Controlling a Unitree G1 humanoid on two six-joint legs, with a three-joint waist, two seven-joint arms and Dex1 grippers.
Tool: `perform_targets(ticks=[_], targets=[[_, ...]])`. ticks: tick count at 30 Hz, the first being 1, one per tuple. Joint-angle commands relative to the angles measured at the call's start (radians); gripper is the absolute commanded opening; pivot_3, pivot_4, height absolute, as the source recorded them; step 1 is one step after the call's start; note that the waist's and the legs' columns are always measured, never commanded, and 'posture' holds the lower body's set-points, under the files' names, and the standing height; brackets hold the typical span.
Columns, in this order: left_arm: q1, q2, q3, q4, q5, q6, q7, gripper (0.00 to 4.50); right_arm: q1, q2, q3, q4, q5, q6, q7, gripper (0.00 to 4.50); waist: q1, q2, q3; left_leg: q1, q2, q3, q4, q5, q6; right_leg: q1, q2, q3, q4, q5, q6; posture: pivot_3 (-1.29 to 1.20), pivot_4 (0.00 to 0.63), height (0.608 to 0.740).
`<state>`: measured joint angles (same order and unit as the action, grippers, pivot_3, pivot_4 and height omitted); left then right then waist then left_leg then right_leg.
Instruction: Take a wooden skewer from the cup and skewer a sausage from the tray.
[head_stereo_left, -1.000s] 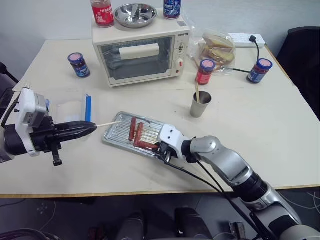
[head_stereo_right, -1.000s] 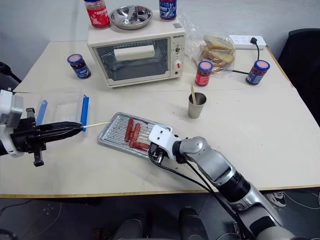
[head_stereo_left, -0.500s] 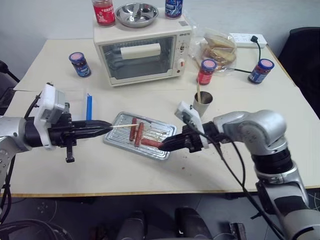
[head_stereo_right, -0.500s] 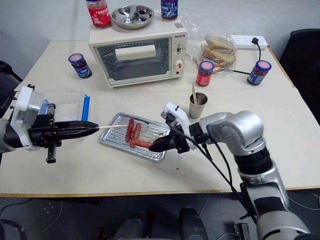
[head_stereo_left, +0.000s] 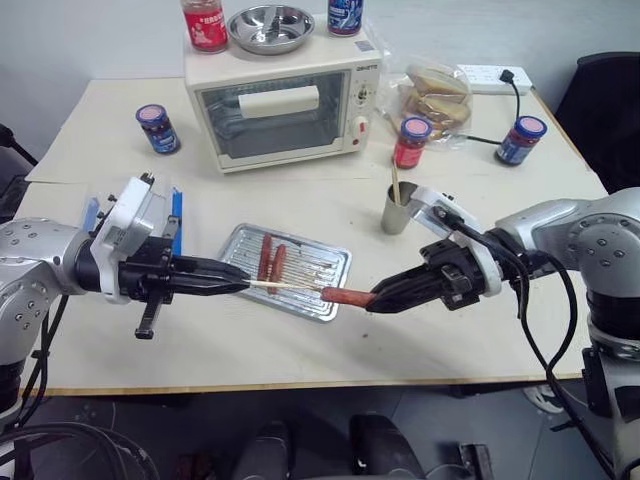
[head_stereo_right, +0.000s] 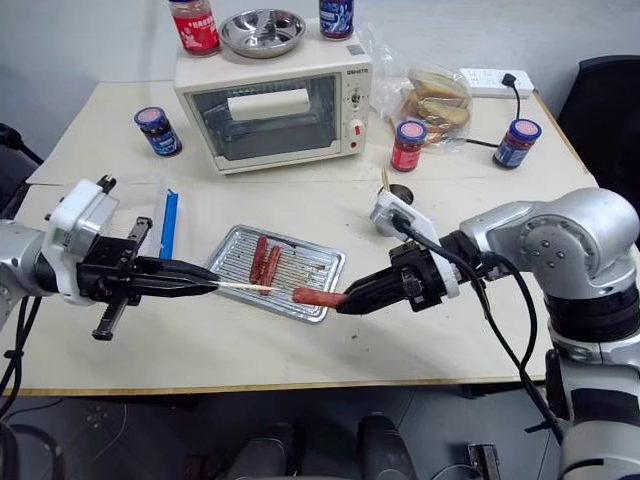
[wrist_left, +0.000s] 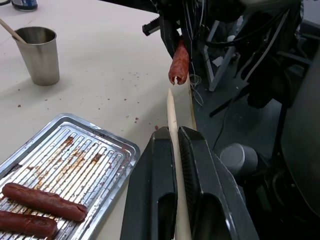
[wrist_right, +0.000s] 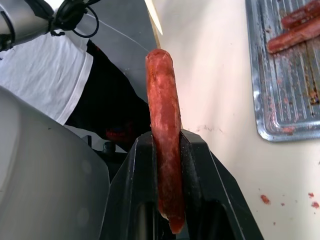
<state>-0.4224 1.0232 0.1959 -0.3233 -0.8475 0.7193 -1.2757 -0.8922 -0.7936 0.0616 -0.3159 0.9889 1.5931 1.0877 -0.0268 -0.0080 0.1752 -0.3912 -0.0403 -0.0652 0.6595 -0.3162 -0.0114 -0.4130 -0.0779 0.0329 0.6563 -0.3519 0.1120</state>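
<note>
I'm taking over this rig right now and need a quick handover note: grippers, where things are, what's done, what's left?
Left gripper: shut on the skewer, tip pointing at the sausage.
Right gripper: shut on a sausage, held in the air beside the tray.
Two more sausages lie in the tray. The cup stands behind it with one stick left inside.
Done: skewer taken, sausage lifted.
Left: the tip is not yet in; push the skewer into the sausage's end.

Two silver-grey metal arms with rounded joints, white boxy wrist blocks, slim black two-fingered left gripper (head_stereo_left: 237, 282) and right gripper (head_stereo_left: 377, 299), loose black cables
</note>
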Motion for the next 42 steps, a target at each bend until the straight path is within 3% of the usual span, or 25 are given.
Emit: perform_targets(ticks=[1, 42], targets=[[-0.038, -0.015, -0.013, -0.015, -0.005, -0.017, -0.01, 0.0, 0.0, -0.011, -0.044, -0.033, 0.048, 0.01, -0.019, 0.29, 0.001, 0.0, 0.0, 0.0, 0.0, 0.0, 0.0, 0.0, 0.0, 0.0, 0.0, 0.0, 0.0, 0.0, 0.0, 0.0, 0.15, 0.74], [-0.045, -0.033, -0.011, -0.021, -0.009, -0.002, 0.01, 0.0, -0.031, 0.04, -0.062, 0.034, 0.148, 0.011, -0.136, 0.29, -0.001, 0.0, 0.0, 0.0, 0.0, 0.0, 0.001, 0.0, 0.0, 0.0, 0.0, 0.0, 0.001, 0.0, 0.0, 0.0, 0.15, 0.74]])
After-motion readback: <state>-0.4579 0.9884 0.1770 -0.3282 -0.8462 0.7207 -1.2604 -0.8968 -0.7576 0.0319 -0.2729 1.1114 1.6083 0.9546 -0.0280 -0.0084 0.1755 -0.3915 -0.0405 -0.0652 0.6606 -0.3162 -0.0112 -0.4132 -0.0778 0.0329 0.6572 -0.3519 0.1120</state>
